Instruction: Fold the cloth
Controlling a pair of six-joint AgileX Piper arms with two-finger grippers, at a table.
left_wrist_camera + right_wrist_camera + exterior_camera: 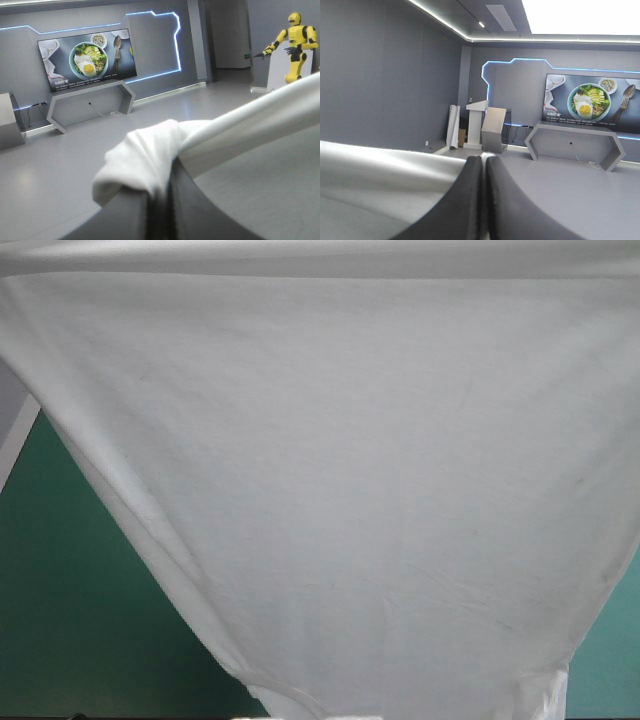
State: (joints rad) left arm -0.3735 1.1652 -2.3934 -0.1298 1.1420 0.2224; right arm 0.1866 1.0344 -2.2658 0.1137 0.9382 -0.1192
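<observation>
T-shirt (330,470): hung in the air as a wide white sheet close before the high camera, hiding most of the table.
Table: only the teal-green cover (80,620) showed, at the lower left and in a sliver at the lower right.
Left gripper (167,187): black fingers pressed together on a bunched corner of cloth, which spilled over their tips in a soft lump.
Right gripper (484,162): black fingers all but meeting, a thin white edge pinched at their tips.
Key relation: the held edge ran as a stretched band from one gripper across to the other, so the cloth lay between the arms and below them, its long axis hanging down from that band. Neither arm was nearer; each had an end.
Hang: from the top edge the sheet narrowed downward, the left side slanting in toward a low point near the table's near edge.
Lowest part: whether it touched the cover could not be told.
Look: smooth and nearly flat, with faint creases and a few pale smudges low on the right.
Judgement: the next move probably called for both arms lowering together to lay it flat.
</observation>
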